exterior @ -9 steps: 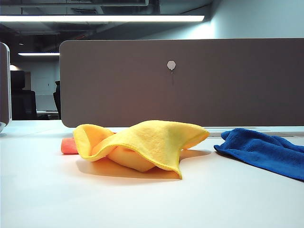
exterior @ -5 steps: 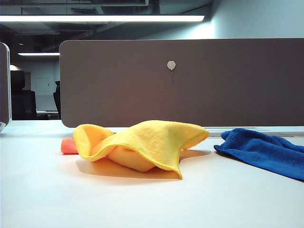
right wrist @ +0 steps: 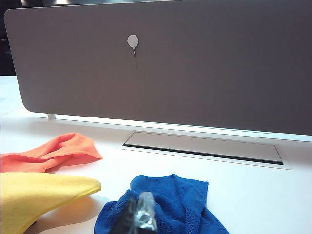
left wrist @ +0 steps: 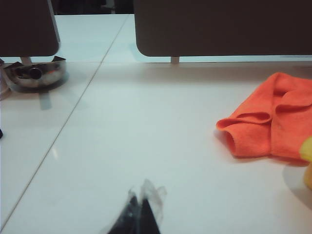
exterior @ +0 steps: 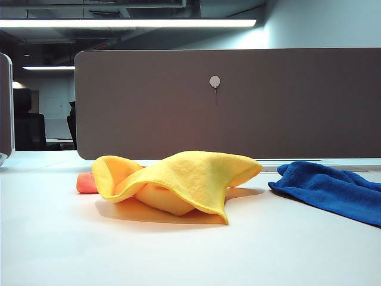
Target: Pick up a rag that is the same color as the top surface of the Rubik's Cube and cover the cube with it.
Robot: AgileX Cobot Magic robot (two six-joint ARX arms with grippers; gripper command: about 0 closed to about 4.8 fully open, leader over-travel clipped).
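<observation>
The yellow rag (exterior: 178,182) is lying tented at the table's centre, evidently draped over the Rubik's Cube, which you cannot see. Your left gripper (left wrist: 141,214), fingers together and empty, is sitting near the orange cloth (left wrist: 273,119); your right gripper (right wrist: 140,217), fingers apparently together, is hovering at the blue terry cloth (right wrist: 170,200), at the rag's three o'clock.

You see the rag (exterior: 184,179) as soft yellow cloth, matt, with a stitched edge. The blue cloth (right wrist: 170,204) just beyond the right gripper (right wrist: 141,214) looks rougher, like terry. The orange cloth (left wrist: 273,117) is fuzzy. The table (exterior: 71,238) is smooth, slightly glossy. The bowl (left wrist: 34,73) is shiny metal.
</observation>
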